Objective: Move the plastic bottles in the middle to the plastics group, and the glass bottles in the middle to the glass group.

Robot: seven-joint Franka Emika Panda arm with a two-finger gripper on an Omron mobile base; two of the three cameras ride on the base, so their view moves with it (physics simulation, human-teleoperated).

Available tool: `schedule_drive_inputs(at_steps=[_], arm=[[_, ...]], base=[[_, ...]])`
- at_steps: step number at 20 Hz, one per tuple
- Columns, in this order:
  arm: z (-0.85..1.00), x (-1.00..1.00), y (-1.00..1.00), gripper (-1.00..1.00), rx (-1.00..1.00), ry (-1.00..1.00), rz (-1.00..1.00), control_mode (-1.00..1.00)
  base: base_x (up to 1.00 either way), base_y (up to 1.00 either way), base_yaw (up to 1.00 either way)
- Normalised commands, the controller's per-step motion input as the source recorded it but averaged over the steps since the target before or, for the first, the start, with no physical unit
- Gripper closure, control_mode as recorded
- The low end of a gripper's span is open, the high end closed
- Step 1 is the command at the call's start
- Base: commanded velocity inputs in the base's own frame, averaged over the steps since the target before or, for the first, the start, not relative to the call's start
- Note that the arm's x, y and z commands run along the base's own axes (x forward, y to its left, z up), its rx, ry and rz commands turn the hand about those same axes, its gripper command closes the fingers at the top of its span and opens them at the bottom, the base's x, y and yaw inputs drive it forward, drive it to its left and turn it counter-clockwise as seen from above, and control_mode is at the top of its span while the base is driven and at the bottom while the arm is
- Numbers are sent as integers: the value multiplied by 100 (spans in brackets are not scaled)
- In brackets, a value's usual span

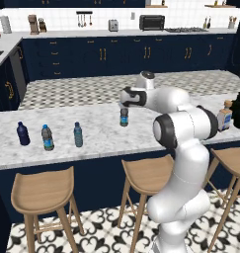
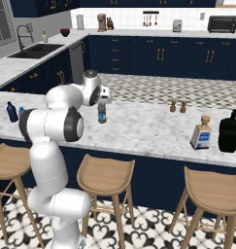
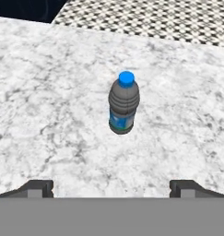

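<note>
One plastic bottle (image 1: 124, 117) (image 2: 102, 113) (image 3: 124, 103), clear-greyish with a blue cap and blue label band, stands upright mid-counter. My gripper (image 1: 124, 105) (image 2: 102, 102) (image 3: 112, 189) hovers just above it, open, with nothing between its fingers. At the left end stands the plastics group: a navy bottle (image 1: 23, 134) (image 2: 11, 112) and a teal-blue bottle (image 1: 78, 134), with a second water bottle (image 1: 47, 137) between them. At the right end the squarish glass bottle (image 1: 224, 116) (image 2: 201, 133) with a brown stopper stands beside the big black bottle (image 1: 238, 111) (image 2: 230, 131).
The marble counter (image 1: 97, 136) (image 2: 143, 129) runs left to right, with wooden stools (image 1: 42, 190) (image 2: 106, 176) along its near edge. Two small shakers (image 2: 178, 106) stand near the far edge at the right. Beyond are a tiled floor and dark cabinets.
</note>
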Motion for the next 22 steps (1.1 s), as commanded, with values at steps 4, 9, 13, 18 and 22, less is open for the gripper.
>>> schedule_drive_inputs(at_steps=[4, 9, 13, 18, 22], arm=[[-21, 30, 13, -100, 0, 0, 0, -100], [-21, 42, 2, -100, -1, 2, 0, -100], [-17, 34, -1, -100, -1, 1, 0, -100], [-21, 28, 0, -100, 0, 2, 0, -100], [-16, 28, 0, -100, 0, 0, 0, -100]], base=[[0, 0, 0], [0, 0, 0], [0, 0, 0], [0, 0, 0], [0, 0, 0]])
